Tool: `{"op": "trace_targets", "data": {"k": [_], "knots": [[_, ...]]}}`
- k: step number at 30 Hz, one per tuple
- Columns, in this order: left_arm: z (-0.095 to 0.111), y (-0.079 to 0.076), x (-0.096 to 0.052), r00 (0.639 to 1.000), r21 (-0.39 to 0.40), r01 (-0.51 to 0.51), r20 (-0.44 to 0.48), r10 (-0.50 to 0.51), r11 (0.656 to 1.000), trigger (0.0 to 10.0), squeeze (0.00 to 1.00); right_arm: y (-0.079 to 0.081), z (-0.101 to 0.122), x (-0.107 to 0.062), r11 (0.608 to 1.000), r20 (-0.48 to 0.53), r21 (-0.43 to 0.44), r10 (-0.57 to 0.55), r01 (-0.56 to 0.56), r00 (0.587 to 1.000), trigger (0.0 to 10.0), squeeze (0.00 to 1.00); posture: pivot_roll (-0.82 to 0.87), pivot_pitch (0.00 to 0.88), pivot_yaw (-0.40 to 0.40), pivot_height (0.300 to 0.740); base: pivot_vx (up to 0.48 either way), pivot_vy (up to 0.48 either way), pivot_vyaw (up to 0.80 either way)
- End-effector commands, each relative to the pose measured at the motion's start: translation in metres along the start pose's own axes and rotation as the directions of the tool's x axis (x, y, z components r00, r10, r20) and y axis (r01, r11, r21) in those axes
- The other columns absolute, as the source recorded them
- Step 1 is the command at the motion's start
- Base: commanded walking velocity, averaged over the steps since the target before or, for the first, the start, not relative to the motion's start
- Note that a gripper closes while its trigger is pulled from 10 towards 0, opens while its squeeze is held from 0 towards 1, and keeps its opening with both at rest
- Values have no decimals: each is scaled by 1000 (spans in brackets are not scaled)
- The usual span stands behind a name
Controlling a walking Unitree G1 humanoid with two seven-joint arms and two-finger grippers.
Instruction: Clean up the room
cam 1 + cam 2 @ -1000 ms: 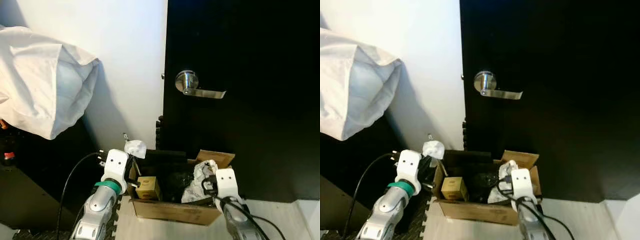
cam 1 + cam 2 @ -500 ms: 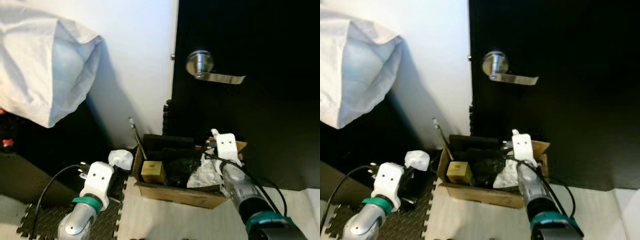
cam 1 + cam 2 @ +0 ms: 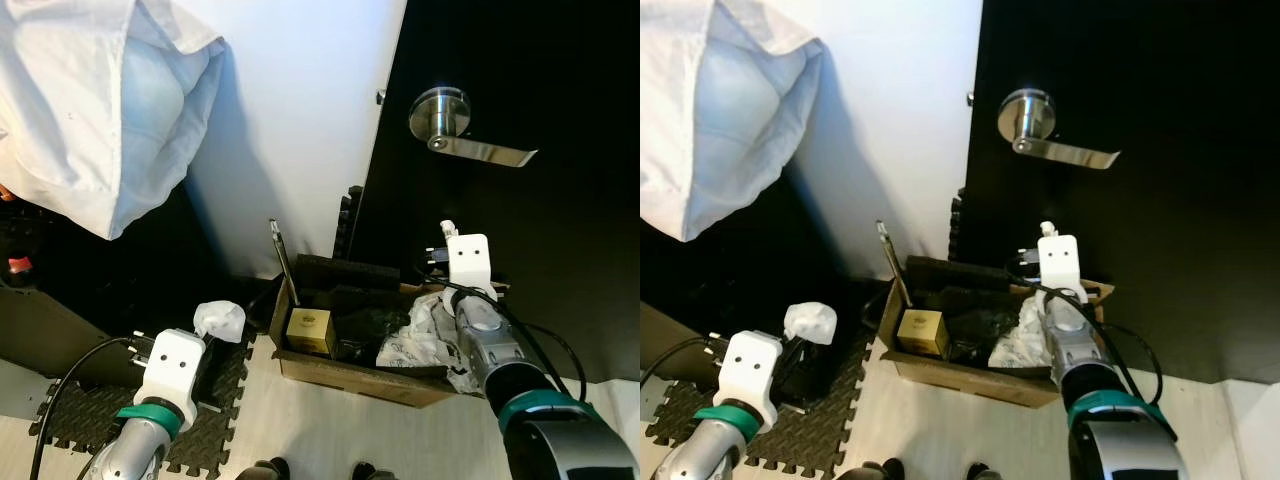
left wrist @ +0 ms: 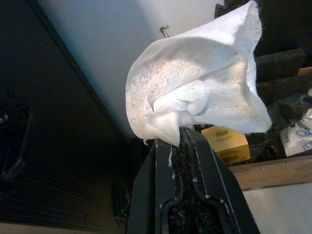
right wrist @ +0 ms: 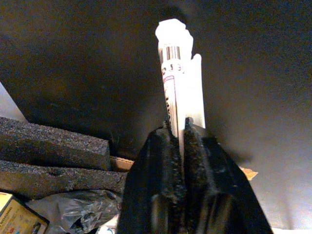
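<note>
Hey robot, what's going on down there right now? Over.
Left gripper shut on crumpled tissue, beside the cardboard box. Right gripper shut on white wrapper, above box. Nothing blocking.

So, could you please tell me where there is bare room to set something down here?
The pale floor in front of the cardboard box is bare, as is the foam mat at its left end. The box is crowded with a yellow carton, foam blocks and crumpled wrappers.
</note>
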State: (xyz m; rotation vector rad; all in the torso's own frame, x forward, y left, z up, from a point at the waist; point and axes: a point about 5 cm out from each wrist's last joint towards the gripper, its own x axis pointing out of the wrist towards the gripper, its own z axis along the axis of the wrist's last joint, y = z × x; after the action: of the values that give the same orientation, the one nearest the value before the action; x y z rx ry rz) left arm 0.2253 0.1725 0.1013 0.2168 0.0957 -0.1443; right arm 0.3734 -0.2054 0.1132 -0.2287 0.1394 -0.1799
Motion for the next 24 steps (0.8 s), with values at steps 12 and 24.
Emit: {"op": "trace_targets", "data": {"k": [12,24], "knots": [[0,-5,5,999,-6,28,-24,-28,1000,10000,0,-8,-8,-2,995,0,-70,-66,66,998,10000,0,204,197,115,740,0,0,0],[0,-24,40,994,-61,110,-10,-110,992,10000,0,-3,-44,-21,997,-43,-64,46,-49,998,10000,0,95,119,92,740,0,0,0]]}}
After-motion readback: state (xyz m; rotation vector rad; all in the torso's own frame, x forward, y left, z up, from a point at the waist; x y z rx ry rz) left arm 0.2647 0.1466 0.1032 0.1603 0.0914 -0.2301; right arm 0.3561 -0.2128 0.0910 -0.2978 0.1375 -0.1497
